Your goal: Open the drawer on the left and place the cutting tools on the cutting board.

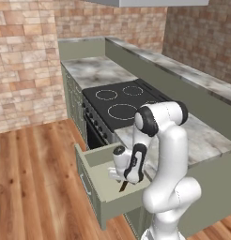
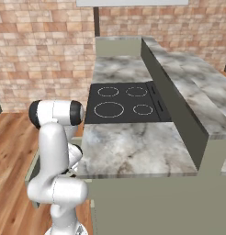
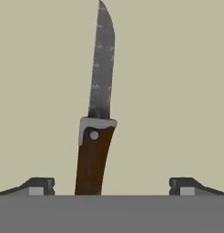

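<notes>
The room is a kitchen with red-brown brick walls and a wooden plank floor. A grey marbled bench runs along sage-green cabinets, with a raised green ledge behind it under its own marbled top. Set into the bench is one black cooktop with four ring burners.

The drawer stands pulled out over the floor from the cabinet front, its pale green bottom bare beside the arm. One knife lies flat on that bottom, below the hand; it has a brown handle, a silver bolster with one rivet and a mottled grey blade. In the hand view its long axis runs almost straight up the frame, handle nearest the camera, tip pointing away and leaning slightly right.

The gripper hangs inside the drawer above the knife, its two fingers spread wide, one on each side of the handle and touching nothing.
</notes>
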